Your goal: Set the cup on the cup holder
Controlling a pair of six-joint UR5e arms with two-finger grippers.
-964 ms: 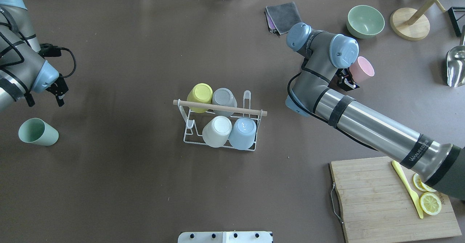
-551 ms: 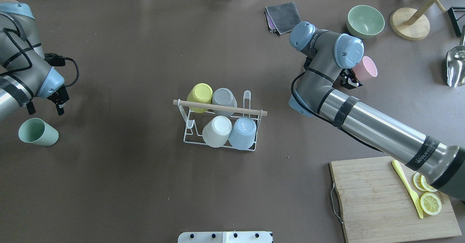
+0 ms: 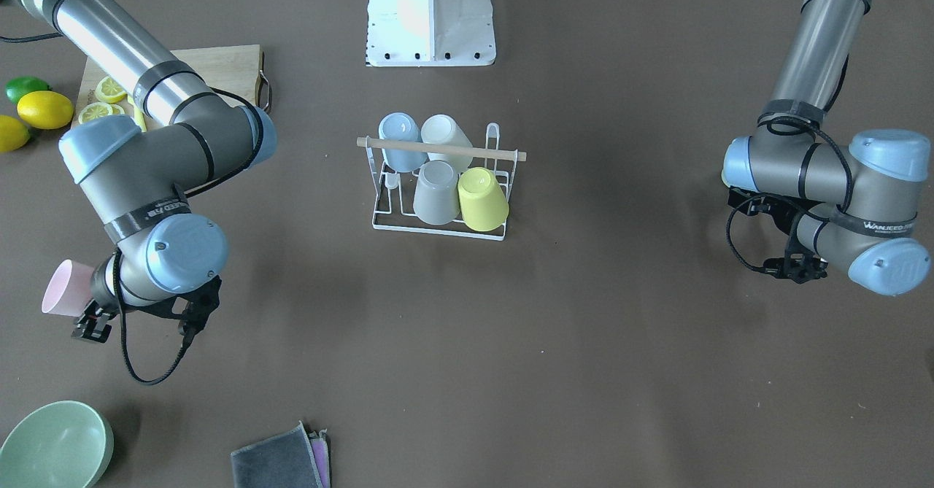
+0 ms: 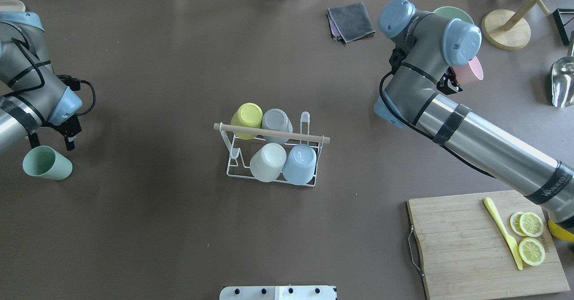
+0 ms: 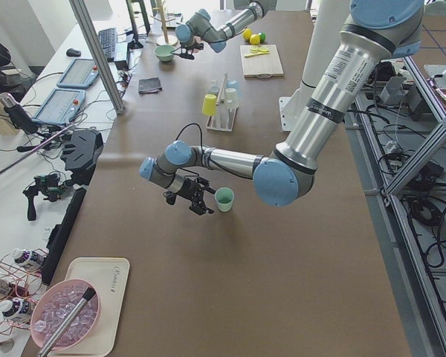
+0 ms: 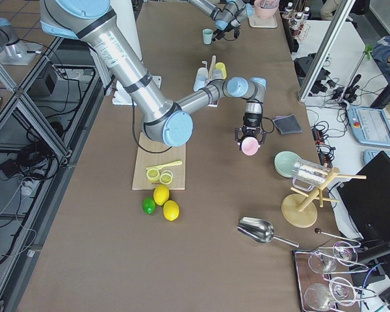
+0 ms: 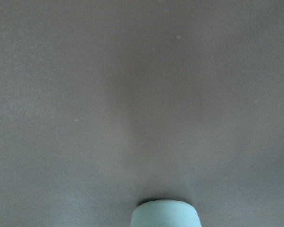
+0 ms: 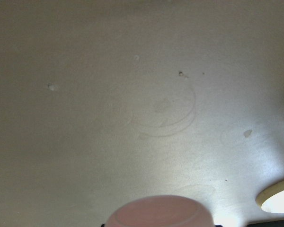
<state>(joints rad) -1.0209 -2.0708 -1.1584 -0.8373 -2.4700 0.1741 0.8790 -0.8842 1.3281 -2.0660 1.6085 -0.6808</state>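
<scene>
Pink plastic is what the right gripper (image 6: 249,138) is closed around: a pink cup (image 4: 471,70) is gripped on the far right of the table, tipped on its side with its mouth turned away from the arm, and is judged to be held clear of the surface. It is well apart from the rack (image 4: 291,135), which stands at the centre of the table. Four of the rack's places are filled by cups set mouth down over the prongs: a yellow cup (image 4: 247,118) and a grey cup (image 4: 276,123) in the far row, a white cup (image 4: 267,162) and a blue cup (image 4: 299,163) in the near row. Two bare prongs are seen, one at the near left end and one at the far right end, so the job is judged to be about two thirds done. A mint cup (image 4: 47,163) stands upright and empty on the left side, not yet picked up. The left gripper (image 4: 67,135) is poised just beside it on the far side, with jaws that appear parted and nothing between them. What is left, then, is for the pink cup to be carried across and turned over a free prong, and for the mint cup to be grasped and hung likewise. Nothing is seen inside the pink cup, and a green bowl (image 3: 55,448) near it on the far right is also empty.
</scene>
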